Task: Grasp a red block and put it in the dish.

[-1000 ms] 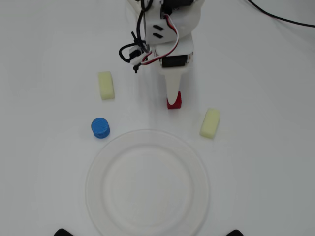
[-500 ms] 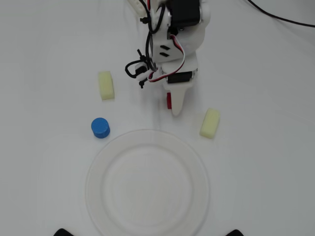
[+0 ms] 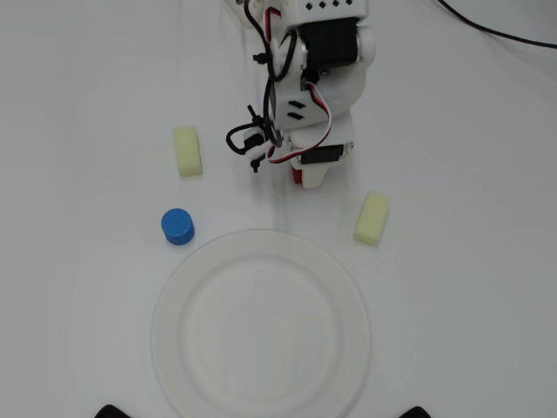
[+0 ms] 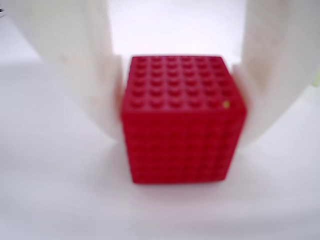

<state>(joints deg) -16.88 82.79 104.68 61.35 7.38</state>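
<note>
— What have I got on the wrist view?

— I see the block (image 4: 180,117) filling the middle: a red cube, matte, its top and front faces covered in rows of small studs. It sits square on the white worktop (image 4: 55,200), one flat face toward the camera; being a cube, it has no long axis I can name. The pincer (image 4: 180,100) straddles it, a smooth white finger (image 4: 85,75) against its left side and another against its right. I'd call it grasping the block, with the block's base down on the worktop.

— And from overhead, left to right?

— Overhead I see a blue cylinder (image 3: 177,226), round and ribbed at the rim, and just above it a pale yellow oblong (image 3: 187,151), spongy-looking, long side running up the view. Then the arm (image 3: 318,78), white plastic with black motors and looped cables, reaching down the view; only a red sliver of the block (image 3: 297,178) shows at its tip. Right of that lies a second yellow oblong (image 3: 372,218), slightly tilted. The dish (image 3: 344,287), round, white, wide-rimmed, lies below the arm, near the block but apart from it. Nothing lies between them.
</note>
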